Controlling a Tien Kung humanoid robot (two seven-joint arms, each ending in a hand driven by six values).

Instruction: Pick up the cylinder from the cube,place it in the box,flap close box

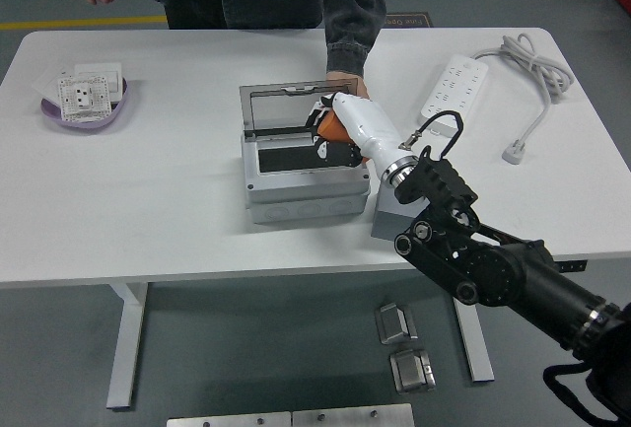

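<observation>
My right hand (330,131) is shut on the orange cylinder (326,124) and holds it over the right part of the grey box's (296,185) open cavity. The box's clear lid (294,106) stands upright at the back. A person's hand (353,83) rests on the lid's right top corner. The grey cube (386,220) stands right of the box, mostly hidden behind my forearm. My left arm is out of view.
A white power strip (452,90) with its cable (532,62) lies at the back right. A purple dish (87,102) holding white sockets sits at the far left. The person stands at the table's far edge.
</observation>
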